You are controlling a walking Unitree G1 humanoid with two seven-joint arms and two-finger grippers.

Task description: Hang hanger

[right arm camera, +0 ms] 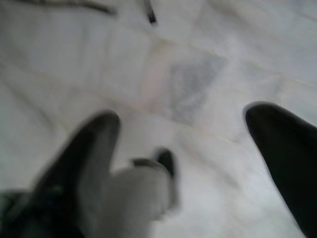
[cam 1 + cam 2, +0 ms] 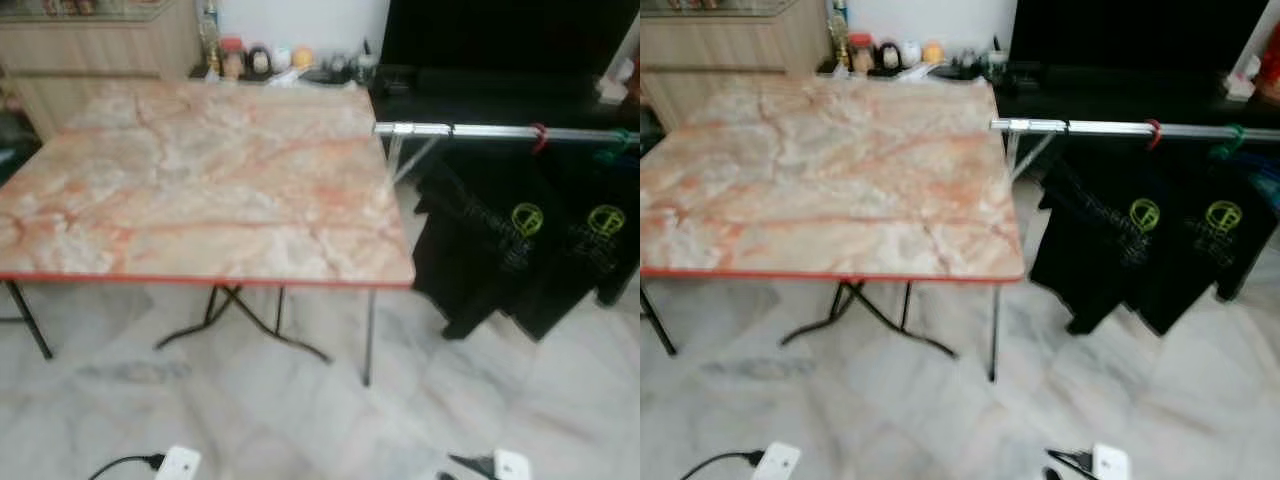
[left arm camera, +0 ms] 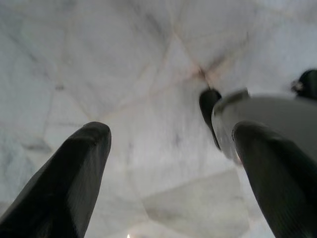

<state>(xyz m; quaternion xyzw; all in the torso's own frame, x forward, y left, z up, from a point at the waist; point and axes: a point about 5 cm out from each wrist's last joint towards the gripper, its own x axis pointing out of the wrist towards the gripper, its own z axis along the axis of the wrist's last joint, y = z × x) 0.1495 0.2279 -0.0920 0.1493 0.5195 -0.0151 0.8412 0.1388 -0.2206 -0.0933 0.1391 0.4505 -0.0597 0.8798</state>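
Both your grippers, left [image 3: 168,168] and right [image 1: 193,163], hung spread and empty over the floor [image 3: 148,74]; no hanger was visible except on the rail, so scanning around the table [image 2: 200,180] and rail [image 2: 500,131] probably came first.

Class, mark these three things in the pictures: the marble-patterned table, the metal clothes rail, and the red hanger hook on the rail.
marble-patterned table [image 2: 200,190], left eye view, middle of its top.
metal clothes rail [image 2: 490,131], left eye view, bare bar.
red hanger hook [image 2: 539,137], left eye view, curve over the rail.
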